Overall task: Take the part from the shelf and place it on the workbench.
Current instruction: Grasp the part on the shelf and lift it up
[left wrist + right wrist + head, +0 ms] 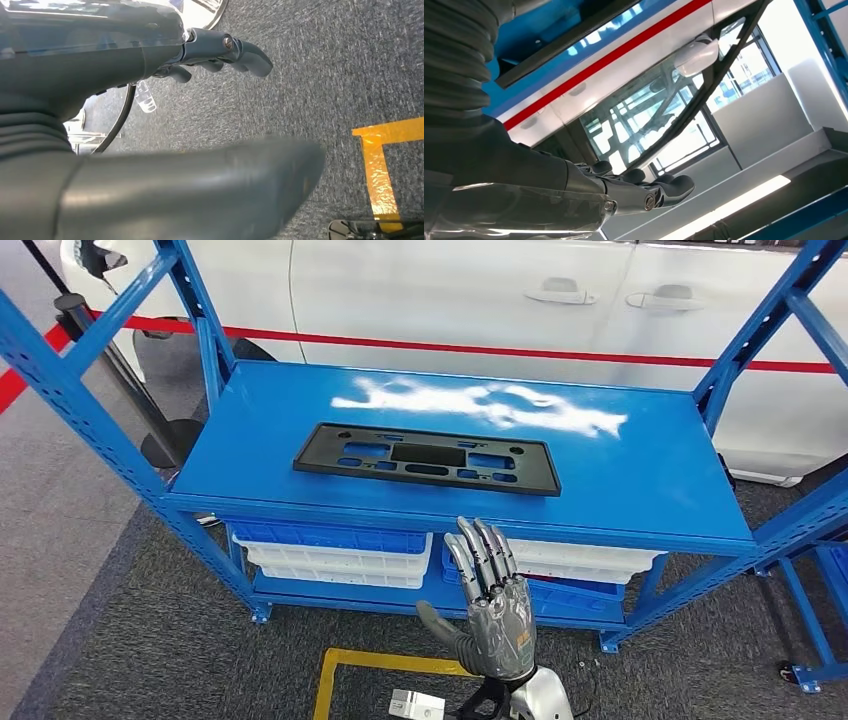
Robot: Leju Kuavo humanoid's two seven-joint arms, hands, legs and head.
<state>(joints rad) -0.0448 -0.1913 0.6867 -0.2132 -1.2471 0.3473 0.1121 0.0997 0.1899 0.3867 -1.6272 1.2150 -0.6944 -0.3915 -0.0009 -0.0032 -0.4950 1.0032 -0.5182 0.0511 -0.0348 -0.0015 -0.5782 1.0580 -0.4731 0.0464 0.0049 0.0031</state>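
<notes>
One black part (427,459) is lying on the blue shelf (640,480); two stacks of crates are sitting below at six o'clock, blue and white in each.

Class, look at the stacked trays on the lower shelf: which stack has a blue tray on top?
The left stack of trays does: a blue tray sits on top of its white ones. The right stack shows white on top, partly hidden behind the raised right hand.

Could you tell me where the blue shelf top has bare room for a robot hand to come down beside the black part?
The blue shelf top is bare right of the black part, out to the right uprights, and behind it toward the white car. A narrower strip lies left. The front strip is thin. The right robot hand is below the front edge.
</notes>
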